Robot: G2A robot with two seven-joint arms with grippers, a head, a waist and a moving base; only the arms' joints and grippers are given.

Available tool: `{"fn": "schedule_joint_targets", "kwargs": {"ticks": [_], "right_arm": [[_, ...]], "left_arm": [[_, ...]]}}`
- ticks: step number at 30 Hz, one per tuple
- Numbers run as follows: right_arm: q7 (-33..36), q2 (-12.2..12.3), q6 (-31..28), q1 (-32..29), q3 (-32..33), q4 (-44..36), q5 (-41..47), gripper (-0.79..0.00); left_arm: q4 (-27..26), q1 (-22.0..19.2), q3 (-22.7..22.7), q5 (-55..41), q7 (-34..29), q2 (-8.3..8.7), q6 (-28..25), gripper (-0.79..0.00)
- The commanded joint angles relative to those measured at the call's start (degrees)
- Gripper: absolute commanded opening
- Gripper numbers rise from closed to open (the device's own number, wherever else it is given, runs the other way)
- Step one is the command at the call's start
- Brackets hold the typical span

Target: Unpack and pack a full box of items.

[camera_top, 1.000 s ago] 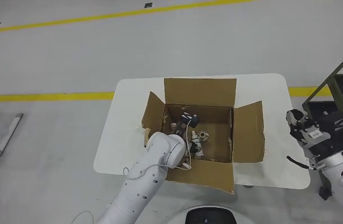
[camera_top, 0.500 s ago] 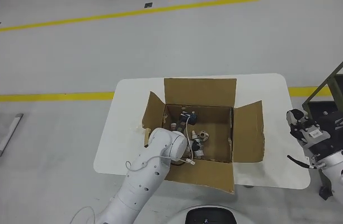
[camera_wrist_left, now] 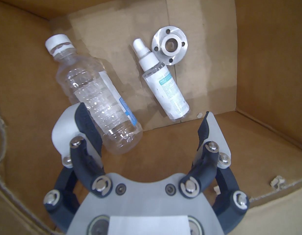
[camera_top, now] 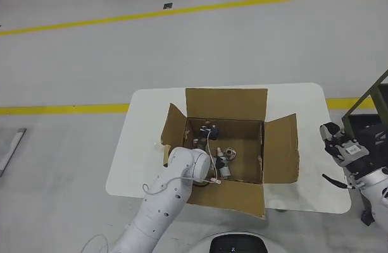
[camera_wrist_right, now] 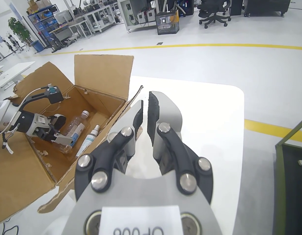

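Slightly shifted since a second ago: my left wrist, toward the left wall of the box (camera_top: 226,101), and my right arm, edging in toward the table (camera_wrist_right: 202,113). Left gripper (camera_wrist_left: 142,112) spread wide and empty inside the box, one finger against the lying water bottle (camera_wrist_left: 97,94). Spray bottle (camera_wrist_left: 163,86) beside it, its nozzle near the metal flange (camera_wrist_left: 169,44). Right gripper (camera_wrist_right: 145,106) nearly closed, holding nothing, over the table.
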Motion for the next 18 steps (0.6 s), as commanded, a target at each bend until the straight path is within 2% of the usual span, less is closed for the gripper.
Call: {"fn": "schedule_joint_targets", "kwargs": {"ticks": [1, 8, 9, 10, 11, 13, 15, 18], "right_arm": [[0.01, -0.01, -0.05, 0.06, 0.04, 0.06, 0.13, -0.696], [0.18, -0.03, -0.23, 0.16, 0.37, 0.25, 0.29, -0.702], [0.18, -0.04, -0.26, 0.17, 0.4, 0.22, 0.29, -0.699], [0.27, -0.03, -0.37, 0.16, 0.41, 0.22, 0.23, -0.699], [0.31, -0.03, -0.42, 0.17, 0.44, 0.23, 0.22, -0.699], [0.36, -0.04, -0.46, 0.2, 0.49, 0.23, 0.25, -0.702], [0.48, -0.03, -0.51, 0.27, 0.58, 0.25, 0.14, -0.705], [0.57, -0.04, -0.53, 0.38, 0.66, 0.37, 0.21, -0.717]], "left_arm": [[1.04, -0.44, 0.21, 1.37, -0.17, -0.18, 1.82, 0.0], [6.03, -2.09, 0.33, 2.71, -2.23, -1.16, 8.23, 0.0], [6.78, -2.18, 0.11, 1.78, -1.88, -1.36, 8.88, -0.022], [8.02, -2.33, 0.33, 2.16, -1.65, -1.49, 9.12, -0.092], [8.79, -2.56, 0.58, 2.42, -1.35, -1.65, 9.34, -0.105], [9.97, -2.85, 1.02, 2.69, -1.02, -1.96, 9.76, -0.08], [10.8, -3.09, 1.35, 2.77, -1.09, -2.25, 9.99, -0.123], [12.05, -3.28, 2.25, 4.18, -1.06, -2.61, 10.17, -0.145]]}}
